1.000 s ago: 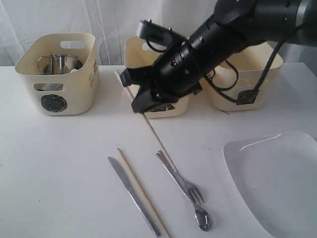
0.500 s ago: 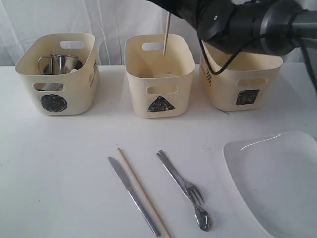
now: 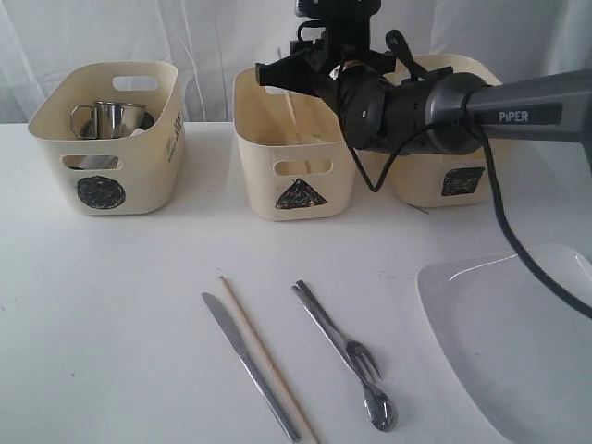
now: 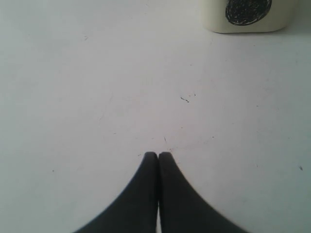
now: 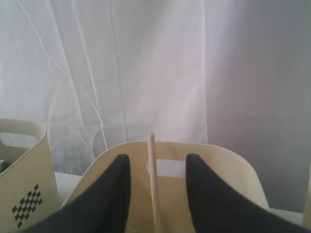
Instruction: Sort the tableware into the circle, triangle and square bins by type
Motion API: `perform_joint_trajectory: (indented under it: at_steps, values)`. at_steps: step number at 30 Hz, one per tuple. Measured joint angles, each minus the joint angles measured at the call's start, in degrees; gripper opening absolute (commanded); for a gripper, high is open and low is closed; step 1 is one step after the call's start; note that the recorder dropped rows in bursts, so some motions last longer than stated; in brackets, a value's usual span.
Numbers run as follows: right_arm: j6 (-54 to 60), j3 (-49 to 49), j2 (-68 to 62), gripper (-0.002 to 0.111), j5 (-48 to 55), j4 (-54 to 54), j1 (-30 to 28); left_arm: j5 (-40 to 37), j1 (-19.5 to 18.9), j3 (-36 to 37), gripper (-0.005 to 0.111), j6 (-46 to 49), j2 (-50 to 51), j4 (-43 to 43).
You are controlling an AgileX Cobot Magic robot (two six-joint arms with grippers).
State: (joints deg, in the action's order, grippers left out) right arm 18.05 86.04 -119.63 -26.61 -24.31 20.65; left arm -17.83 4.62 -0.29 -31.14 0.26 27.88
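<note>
Wooden chopstick point(image 5: 152, 194): thin, pale, straight, near-upright inside the triangle bin point(image 3: 298, 176). Right gripper point(image 5: 156, 158) fingers spread, with a gap on either side of the stick. Half a second earlier the stick hung higher above this bin. Left gripper point(image 4: 158, 156) fingers pressed together over the table point(image 4: 97, 73). The stick's lower end is cut off from view.

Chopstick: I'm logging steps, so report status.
Right hand open over triangle bin. Chopstick standing in it, ungripped. Left hand shut above table. Nothing in the way.
</note>
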Motion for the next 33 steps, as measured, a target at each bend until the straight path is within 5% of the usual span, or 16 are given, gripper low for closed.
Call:
perform_joint_trajectory:
  at_steps: [10,15,21,27,33]
  values:
    - [0.00,0.00,4.62,0.042,5.69,0.42,0.00,0.00,0.00,0.00,0.000,0.00,0.00,0.00]
    - [6.26,0.00,14.45,0.040,26.61,0.42,0.00,0.00,0.00,0.00,0.000,0.00,0.00,0.00]
    - [8.33,-0.71,20.97,0.021,60.46,7.34,0.00,0.00,0.00,0.00,0.000,0.00,0.00,0.00]
    - [-2.13,-9.10,20.22,0.021,79.02,13.88,0.00,0.00,0.00,0.00,0.000,0.00,0.00,0.00]
    - [-1.28,-22.13,19.83,0.021,84.80,3.47,0.00,0.00,0.00,0.00,0.000,0.00,0.00,0.00]
